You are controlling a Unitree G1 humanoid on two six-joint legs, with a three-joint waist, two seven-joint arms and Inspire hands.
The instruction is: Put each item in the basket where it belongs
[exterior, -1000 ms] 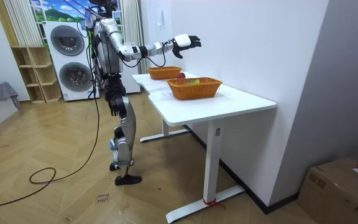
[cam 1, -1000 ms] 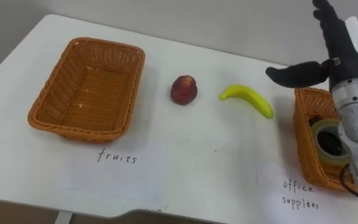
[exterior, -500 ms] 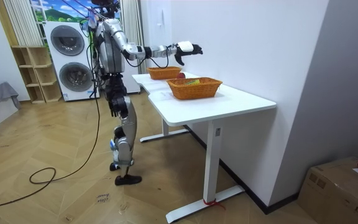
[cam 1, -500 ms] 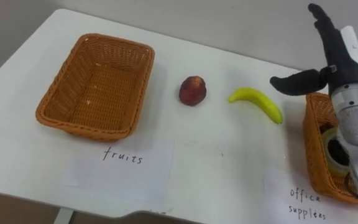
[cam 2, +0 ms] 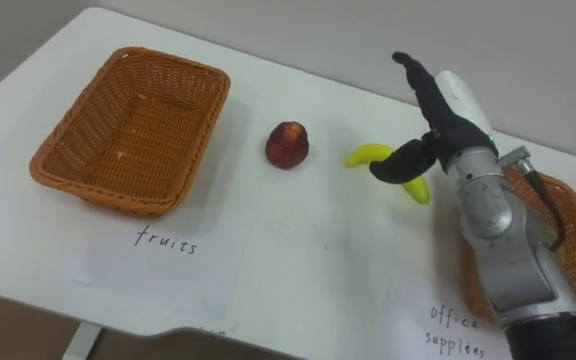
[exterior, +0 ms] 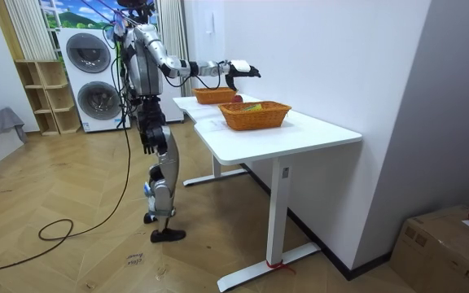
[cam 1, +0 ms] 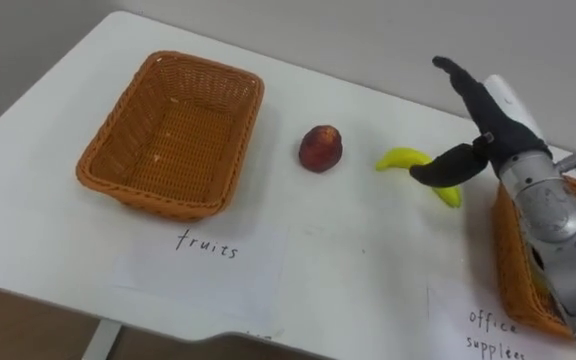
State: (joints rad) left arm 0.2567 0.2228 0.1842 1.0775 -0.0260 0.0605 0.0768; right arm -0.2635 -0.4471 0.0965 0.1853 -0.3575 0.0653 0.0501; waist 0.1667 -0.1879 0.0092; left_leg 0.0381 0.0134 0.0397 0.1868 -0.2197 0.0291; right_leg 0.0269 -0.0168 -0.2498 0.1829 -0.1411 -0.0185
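An empty wicker fruit basket [cam 1: 163, 203] stands at the table's left. A red peach [cam 1: 320, 148] lies right of it, and a yellow banana [cam 1: 400, 158] lies further right. My right hand [cam 1: 490, 118] hovers open well above the table, its thumb crossing the banana's middle in my view and its fingers stretched toward the far edge. My right arm covers most of the office supplies basket [cam 1: 513, 285] at the right edge. In the room view I stand at the table's long front side with my right hand [exterior: 238, 69] reaching out over it.
Paper label sheets lie in front of each basket, one [cam 1: 208, 262] by the fruit basket and one [cam 1: 488, 325] by the office basket. The table's front edge [cam 1: 88, 320] is near. Washing machines [exterior: 96, 81] stand behind me.
My right hand has come down and to the left, from above the office basket to well above the table, in line with the banana in my view. The eye view has also shifted a little.
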